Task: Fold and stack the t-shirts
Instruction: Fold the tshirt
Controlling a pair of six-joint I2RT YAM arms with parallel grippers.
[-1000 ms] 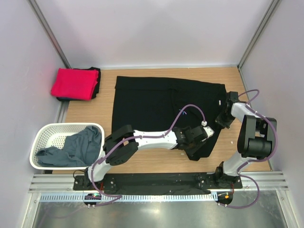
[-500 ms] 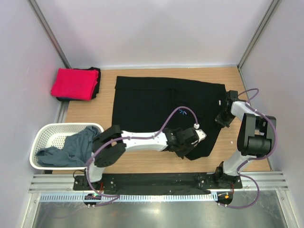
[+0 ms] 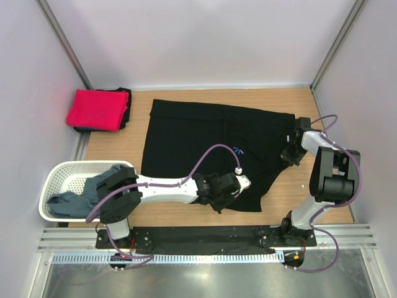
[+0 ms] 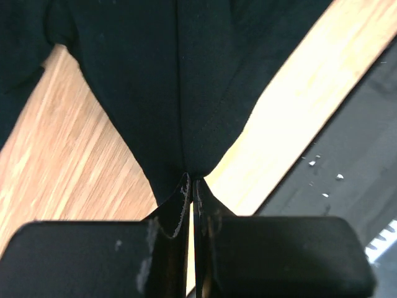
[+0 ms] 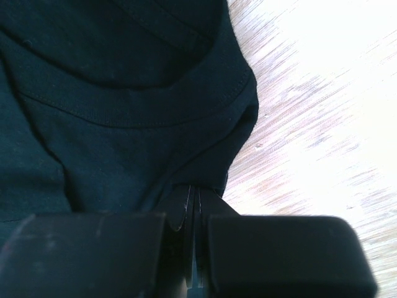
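The black t-shirt (image 3: 205, 133) lies spread on the table (image 3: 111, 149), gripped at 2 points. The left gripper (image 4: 191, 180) is pinched tight on a near fold and the right gripper (image 5: 192, 189) on the collar edge, likely so that side folds over evenly.

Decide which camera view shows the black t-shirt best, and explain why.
The top external view: nearly the whole black t-shirt lies spread out there. The left wrist view shows only an edge pinched in the left gripper; the right wrist view, only the collar edge in the right gripper.
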